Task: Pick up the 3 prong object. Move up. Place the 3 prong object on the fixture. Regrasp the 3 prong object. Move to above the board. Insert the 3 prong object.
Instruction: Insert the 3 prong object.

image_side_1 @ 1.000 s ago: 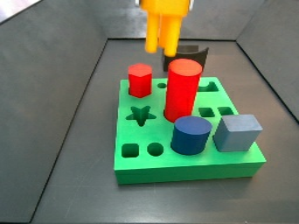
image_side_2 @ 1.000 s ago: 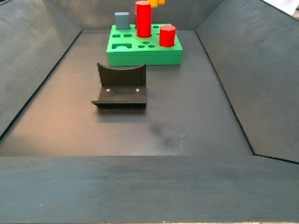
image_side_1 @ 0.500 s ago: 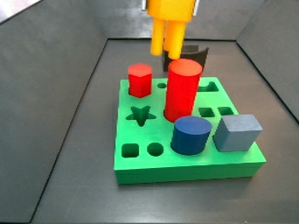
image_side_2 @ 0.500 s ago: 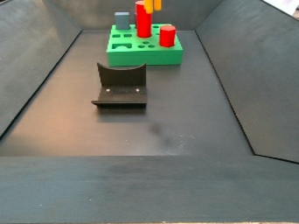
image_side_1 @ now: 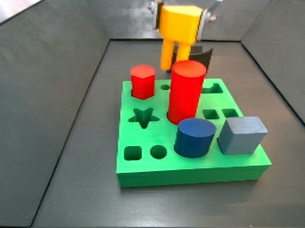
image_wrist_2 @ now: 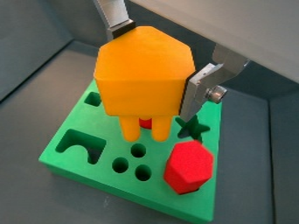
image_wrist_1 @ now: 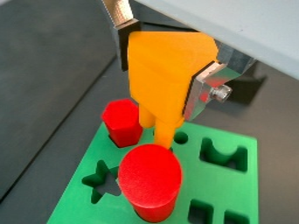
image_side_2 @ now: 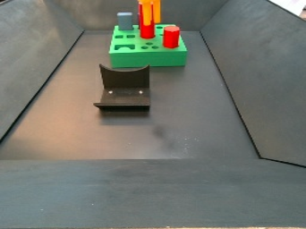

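Note:
My gripper (image_side_1: 183, 20) is shut on the yellow-orange 3 prong object (image_side_1: 180, 34) and holds it in the air, prongs pointing down, over the far part of the green board (image_side_1: 155, 167). In both wrist views the piece (image_wrist_1: 163, 74) (image_wrist_2: 140, 74) fills the space between the silver fingers (image_wrist_2: 198, 94). Its prongs hang beside the tall red cylinder (image_wrist_1: 149, 175) and the red hexagonal peg (image_wrist_2: 187, 166), above the board's small round holes (image_wrist_2: 132, 161). The dark fixture (image_side_2: 123, 87) stands bare on the floor, away from the board.
The board also bears a blue cylinder (image_side_1: 194, 136) and a grey-blue cube (image_side_1: 243, 134) at its near side, and has a star cutout (image_side_1: 144, 117). Sloping dark walls (image_side_2: 36, 80) close in the floor on all sides.
The gripper has carried the 3 prong object a little further across the board and lowered it, so more of the piece shows in both side views.

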Controlling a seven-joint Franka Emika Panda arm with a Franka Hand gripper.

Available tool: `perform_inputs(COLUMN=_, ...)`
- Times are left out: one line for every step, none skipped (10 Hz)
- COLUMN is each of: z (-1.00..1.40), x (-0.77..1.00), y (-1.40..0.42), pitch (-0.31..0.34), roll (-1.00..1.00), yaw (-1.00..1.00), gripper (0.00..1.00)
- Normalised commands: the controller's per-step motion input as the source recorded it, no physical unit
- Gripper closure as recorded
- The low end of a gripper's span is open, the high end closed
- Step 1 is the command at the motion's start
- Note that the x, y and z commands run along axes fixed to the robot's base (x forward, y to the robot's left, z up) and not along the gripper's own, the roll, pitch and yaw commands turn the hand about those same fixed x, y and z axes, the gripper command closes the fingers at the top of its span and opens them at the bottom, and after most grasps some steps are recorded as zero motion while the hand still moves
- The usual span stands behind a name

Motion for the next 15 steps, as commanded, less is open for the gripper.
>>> perform_inputs(z=-0.37, x=0.15, y=0.00, pitch=-0.004, roll=-0.07, yaw=-0.95, gripper=1.00)
perform_inputs(z=-0.39, x=0.14, y=0.00, pitch=0.000, roll=-0.06, yaw=-0.96, gripper=1.00)
perform_inputs(z=-0.39, x=0.11, y=0.02, pitch=0.000, roll=-0.01, yaw=-0.98, gripper=1.00)
perform_inputs(z=-0.37, x=0.13, y=0.11, pitch=0.000, roll=0.00, yaw=-0.92, gripper=1.00)
perform_inputs(z=-0.39, x=0.13, y=0.24, pitch=0.000, roll=0.05, yaw=-0.75, gripper=1.00)
perform_inputs(z=-0.39, x=0.16, y=0.03, pitch=0.047, roll=0.34, yaw=-0.58, gripper=1.00)
perform_inputs(z=-0.30, x=0.03, y=0.03, pitch=0.000, roll=0.32, yaw=-0.45, gripper=1.00)
perform_inputs(z=-0.12, x=0.05, y=0.04, pitch=0.000, roll=0.08, yaw=-0.27, gripper=1.00)
perform_inputs(z=-0.01, x=0.00, y=0.01, pitch=0.000, roll=0.00, yaw=-0.02, gripper=1.00)
perform_inputs(z=-0.03, x=0.00, y=0.00, pitch=-0.001, roll=0.00, yaw=-0.06, gripper=1.00)
perform_inputs(z=-0.14, x=0.04, y=0.00, pitch=-0.099, roll=-0.04, yaw=-0.22, gripper=1.00)
perform_inputs(z=-0.19, x=0.05, y=0.06, pitch=-0.073, roll=0.00, yaw=-0.20, gripper=1.00)
perform_inputs(z=-0.24, x=0.00, y=0.13, pitch=-0.083, roll=0.00, yaw=0.00, gripper=1.00)
perform_inputs(z=-0.33, x=0.00, y=0.03, pitch=-0.104, roll=0.03, yaw=0.31, gripper=1.00)
perform_inputs(z=-0.34, x=0.00, y=0.00, pitch=-0.146, roll=0.09, yaw=0.46, gripper=1.00)
